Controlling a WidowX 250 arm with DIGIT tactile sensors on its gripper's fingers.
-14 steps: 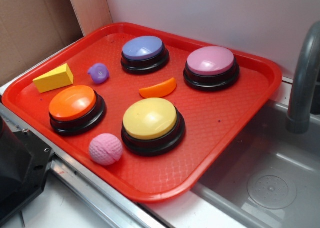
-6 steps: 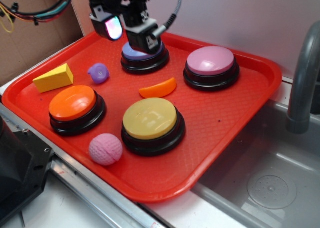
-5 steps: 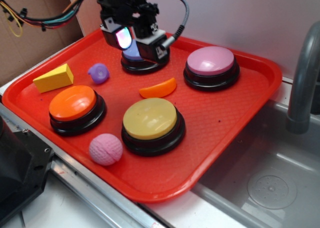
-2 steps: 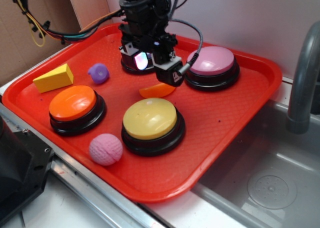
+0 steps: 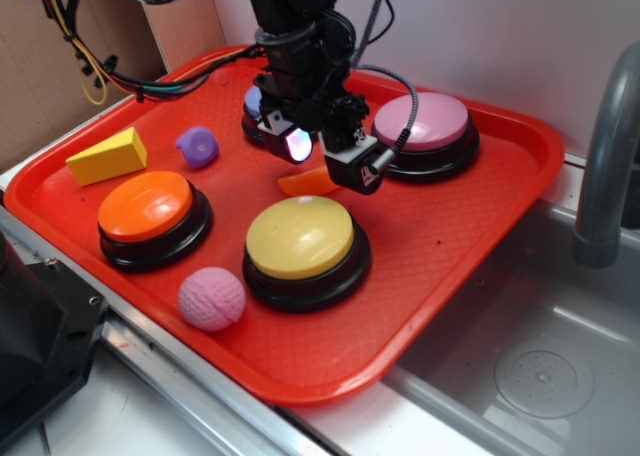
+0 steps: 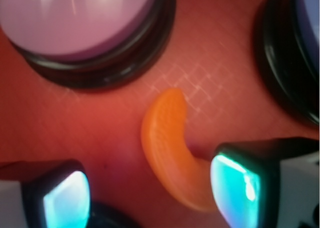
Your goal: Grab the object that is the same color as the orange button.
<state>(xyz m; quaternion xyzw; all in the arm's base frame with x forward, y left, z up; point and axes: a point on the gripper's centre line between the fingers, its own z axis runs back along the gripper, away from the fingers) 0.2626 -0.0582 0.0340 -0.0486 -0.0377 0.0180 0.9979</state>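
Note:
The object, a small orange crescent (image 5: pixel 303 183) (image 6: pixel 168 148), lies flat on the red tray (image 5: pixel 450 226), between the yellow button and the purple-blue button. My gripper (image 5: pixel 318 156) (image 6: pixel 150 193) hangs low right over it, open. In the wrist view the crescent's lower end sits between the fingers, close against the right fingertip (image 6: pixel 240 188), while the left fingertip (image 6: pixel 62 193) stands well apart from it. The arm hides part of the crescent in the exterior view. The orange button (image 5: pixel 146 206), a large dome on a black base, sits at the tray's front left.
Around the crescent stand a yellow button (image 5: pixel 300 238), a pink button (image 5: pixel 425 124) (image 6: pixel 75 18) and a purple-blue button (image 5: pixel 255 106) (image 6: pixel 300 48). A yellow wedge block (image 5: pixel 106 156), a purple toy (image 5: pixel 197 146) and a pink ball (image 5: pixel 211 298) also lie on the tray. A sink (image 5: pixel 540 356) and faucet (image 5: pixel 605 156) are at right.
The arm came in from the upper left, passed over the purple-blue button and moved down and right until its open fingers hang over the orange crescent. The tray's objects have not moved.

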